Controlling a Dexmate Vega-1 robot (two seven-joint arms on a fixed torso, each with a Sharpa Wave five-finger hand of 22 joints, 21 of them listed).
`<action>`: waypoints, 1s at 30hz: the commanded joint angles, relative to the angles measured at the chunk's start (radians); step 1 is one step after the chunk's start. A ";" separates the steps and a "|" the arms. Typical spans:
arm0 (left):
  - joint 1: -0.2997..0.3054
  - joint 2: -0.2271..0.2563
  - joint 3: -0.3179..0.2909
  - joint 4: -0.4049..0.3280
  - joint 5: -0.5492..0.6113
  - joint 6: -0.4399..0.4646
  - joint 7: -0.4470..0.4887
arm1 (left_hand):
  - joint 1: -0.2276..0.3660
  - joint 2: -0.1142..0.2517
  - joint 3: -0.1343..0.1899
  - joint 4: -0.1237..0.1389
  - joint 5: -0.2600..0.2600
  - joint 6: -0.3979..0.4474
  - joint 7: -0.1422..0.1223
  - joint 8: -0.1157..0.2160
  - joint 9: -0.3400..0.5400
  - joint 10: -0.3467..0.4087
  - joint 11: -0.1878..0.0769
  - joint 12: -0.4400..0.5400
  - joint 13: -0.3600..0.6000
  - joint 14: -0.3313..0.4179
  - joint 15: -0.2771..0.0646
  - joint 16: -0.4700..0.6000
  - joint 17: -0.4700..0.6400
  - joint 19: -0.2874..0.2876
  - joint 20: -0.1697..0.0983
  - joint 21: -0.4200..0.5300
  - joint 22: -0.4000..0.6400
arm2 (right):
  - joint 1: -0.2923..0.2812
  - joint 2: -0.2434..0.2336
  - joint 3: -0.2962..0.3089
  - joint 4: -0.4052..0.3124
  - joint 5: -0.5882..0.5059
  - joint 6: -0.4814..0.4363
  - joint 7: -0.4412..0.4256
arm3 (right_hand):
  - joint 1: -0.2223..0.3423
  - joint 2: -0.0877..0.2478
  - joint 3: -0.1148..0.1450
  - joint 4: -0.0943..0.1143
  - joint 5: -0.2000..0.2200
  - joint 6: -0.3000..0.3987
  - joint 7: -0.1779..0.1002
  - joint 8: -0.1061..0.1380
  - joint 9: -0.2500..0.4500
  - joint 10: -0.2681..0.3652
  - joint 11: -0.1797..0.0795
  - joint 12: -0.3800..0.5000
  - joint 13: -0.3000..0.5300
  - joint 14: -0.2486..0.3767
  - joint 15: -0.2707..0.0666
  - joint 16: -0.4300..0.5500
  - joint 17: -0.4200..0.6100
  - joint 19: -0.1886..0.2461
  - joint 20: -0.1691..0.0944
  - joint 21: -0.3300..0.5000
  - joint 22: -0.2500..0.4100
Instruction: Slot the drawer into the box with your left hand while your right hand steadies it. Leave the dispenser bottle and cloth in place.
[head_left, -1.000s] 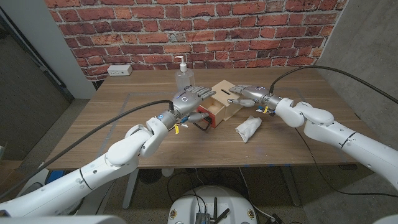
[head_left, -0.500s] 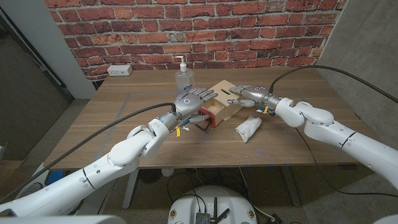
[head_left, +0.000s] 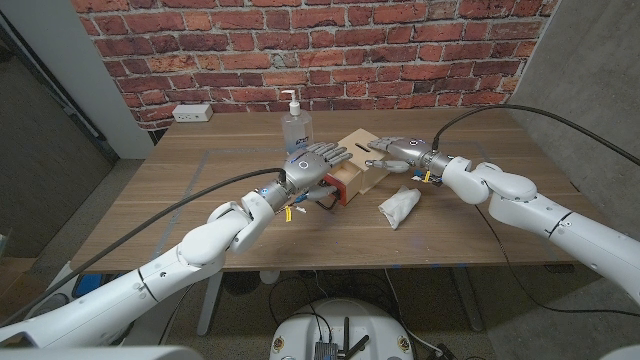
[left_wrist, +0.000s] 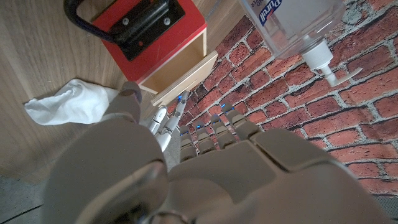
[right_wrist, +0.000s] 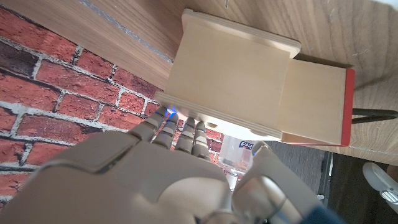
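Altogether — 1 box, 1 drawer, 1 bottle, 1 cloth.

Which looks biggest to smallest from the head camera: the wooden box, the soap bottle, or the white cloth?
1. Wooden box, with its red-fronted drawer sticking out.
2 and 3. Dispenser bottle and white cloth look close in size; the bottle stands farther from the camera, so I won't rank them.

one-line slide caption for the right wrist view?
Right hand steadies the wooden box while the red-fronted drawer sits partly slotted in.

"Purell" on the dispenser bottle label, upside down.
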 joint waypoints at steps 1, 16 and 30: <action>-0.013 -0.007 0.020 0.031 0.031 -0.014 0.016 | 0.016 0.001 0.005 0.000 0.007 0.000 -0.002 0.006 0.001 0.001 0.000 0.003 0.002 0.006 -0.082 0.006 0.001 -0.002 -0.131 0.002 0.000 | 0.000 0.000 0.003 -0.003 0.000 0.006 0.004 | -0.009 0.038 0.003 0.006 -0.006 0.001 0.004 0.003 0.001 0.002 0.000 0.006 0.005 0.003 -0.074 0.007 0.003 0.003 -0.047 0.001 0.005; -0.055 -0.030 0.065 0.093 0.101 -0.022 0.045 | 0.039 -0.007 0.009 -0.001 0.009 0.001 -0.008 0.008 0.001 -0.005 0.000 0.000 0.003 -0.001 -0.079 0.003 0.002 -0.010 -0.125 0.000 0.000 | 0.003 0.010 0.003 0.010 0.017 0.000 0.012 | -0.008 0.038 0.003 0.009 -0.005 0.000 0.005 0.003 0.001 0.001 0.001 0.005 0.005 0.003 -0.073 0.006 0.002 0.004 -0.047 0.001 0.005; -0.086 -0.063 0.111 0.149 0.166 0.014 0.080 | 0.083 -0.005 0.016 0.007 0.011 -0.090 -0.024 -0.012 0.002 -0.067 0.007 -0.009 0.004 -0.041 -0.063 -0.001 0.003 -0.041 -0.115 -0.003 0.001 | 0.017 0.018 -0.006 0.028 0.025 0.008 0.016 | -0.008 0.039 0.003 0.011 -0.005 0.001 0.007 0.004 0.001 0.003 0.003 0.006 0.005 0.005 -0.069 0.006 0.001 0.008 -0.049 0.003 0.005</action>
